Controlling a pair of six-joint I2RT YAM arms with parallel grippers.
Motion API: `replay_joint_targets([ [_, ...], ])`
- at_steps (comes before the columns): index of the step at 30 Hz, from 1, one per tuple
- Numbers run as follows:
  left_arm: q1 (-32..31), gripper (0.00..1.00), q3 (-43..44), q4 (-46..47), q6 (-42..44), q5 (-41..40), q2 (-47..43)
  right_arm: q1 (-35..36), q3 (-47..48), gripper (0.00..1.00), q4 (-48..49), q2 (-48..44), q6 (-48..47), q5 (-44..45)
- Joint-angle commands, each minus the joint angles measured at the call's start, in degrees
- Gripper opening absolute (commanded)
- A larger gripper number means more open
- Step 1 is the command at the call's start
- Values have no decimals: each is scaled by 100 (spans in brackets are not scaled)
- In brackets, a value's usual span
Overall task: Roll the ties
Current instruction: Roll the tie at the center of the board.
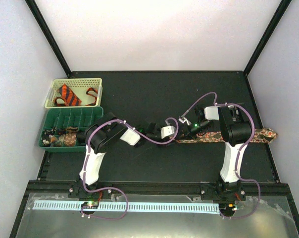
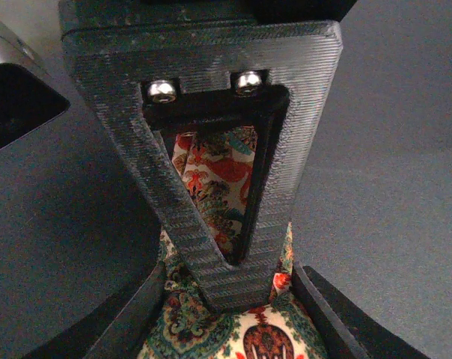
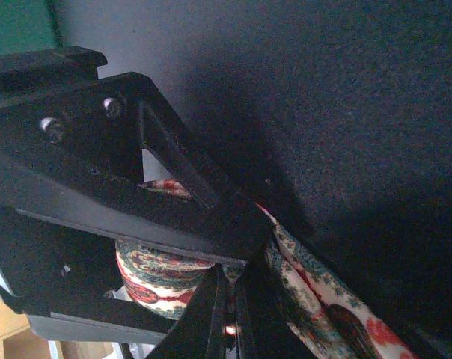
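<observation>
While the tie (image 1: 261, 134) is lying stretched across the table's (image 1: 139, 99) right half in the top view, well apart from the orange tie (image 1: 69, 95) in the basket (image 1: 75, 80), the left gripper (image 1: 179, 134) and right gripper (image 1: 195, 128) are meeting at its left end, probably to wind it from there. At the left wrist, the fingers (image 2: 129, 325) are standing half apart on either side of the fabric, likely steadying it, though whether they are squeezing I cannot tell. At the right wrist, the jaws are pinching shut on the tie beside a small coil (image 3: 160, 278), apparently keeping the wound part from springing open.
</observation>
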Motion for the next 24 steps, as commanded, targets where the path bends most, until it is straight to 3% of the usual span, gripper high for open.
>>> replay_joint_targets([
  [1,-29,46,116,-189,341,-158,234,29,-133,2,108,309,-115,976],
  [11,197,58,-656,252,124,-117,-186,28,-205,2,157,302,-116,1117],
  [24,65,46,-272,299,214,85,-120,29,-158,2,175,354,-83,1047],
])
